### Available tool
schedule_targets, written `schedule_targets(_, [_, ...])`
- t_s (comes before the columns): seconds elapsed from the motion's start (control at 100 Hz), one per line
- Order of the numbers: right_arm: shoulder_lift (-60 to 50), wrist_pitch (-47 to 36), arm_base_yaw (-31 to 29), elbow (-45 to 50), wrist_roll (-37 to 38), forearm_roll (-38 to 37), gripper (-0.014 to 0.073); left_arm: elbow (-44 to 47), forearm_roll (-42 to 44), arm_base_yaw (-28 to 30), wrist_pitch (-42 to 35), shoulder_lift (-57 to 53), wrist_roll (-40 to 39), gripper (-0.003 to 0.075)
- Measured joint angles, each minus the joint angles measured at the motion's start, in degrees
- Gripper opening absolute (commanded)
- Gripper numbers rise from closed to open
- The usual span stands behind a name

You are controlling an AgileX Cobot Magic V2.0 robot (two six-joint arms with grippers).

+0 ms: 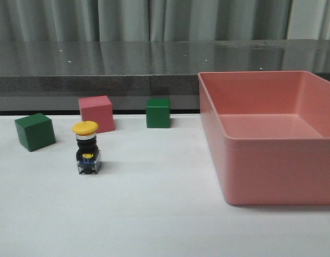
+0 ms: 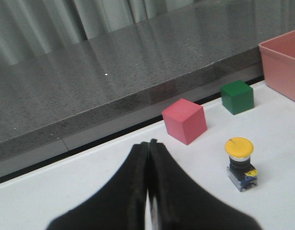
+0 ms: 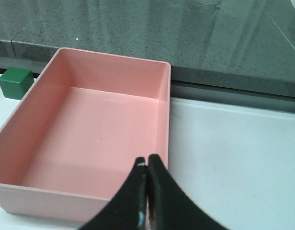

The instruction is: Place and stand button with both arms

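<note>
The button (image 1: 87,148) stands upright on the white table, yellow cap on top, clear base block down, in front of the pink cube (image 1: 96,113). It also shows in the left wrist view (image 2: 240,163). My left gripper (image 2: 148,143) is shut and empty, held back from the button and apart from it. My right gripper (image 3: 146,160) is shut and empty, above the near right corner of the pink bin (image 3: 164,120). Neither arm shows in the front view.
A green cube (image 1: 34,131) sits at far left, another green cube (image 1: 157,113) at the table's back middle. The large empty pink bin (image 1: 245,176) fills the right side. A dark ledge runs along the table's back edge.
</note>
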Motion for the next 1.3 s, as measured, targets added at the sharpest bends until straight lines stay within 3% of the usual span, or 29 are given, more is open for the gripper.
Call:
schedule_targets(0.14, [0.0, 0.0, 0.0, 0.0, 0.0, 0.0, -0.0076, 3.9, 21.3, 0.0, -1.1, -5.5, -21.0, -0.0020])
schedule_targets(0.26, [0.0, 0.0, 0.0, 0.0, 0.0, 0.0, -0.0076, 7.7, 28.7, 0.1, -1.1, -10.5, -29.2, -0.0020])
schedule_targets(0.6, [0.0, 0.0, 0.0, 0.0, 0.0, 0.0, -0.0076, 17.7, 28.7, 7.8, -1.1, -22.0, -31.5, -0.0020])
schedule_targets(0.81, [0.0, 0.0, 0.0, 0.0, 0.0, 0.0, -0.0076, 17.8, 24.0, 12.3, -2.5, -25.4, -31.5, -0.0020])
schedule_targets(1.3, [0.0, 0.0, 0.0, 0.0, 0.0, 0.0, -0.0076, 17.8, 22.9, 13.0, -2.5, -25.5, -31.5, -0.0020])
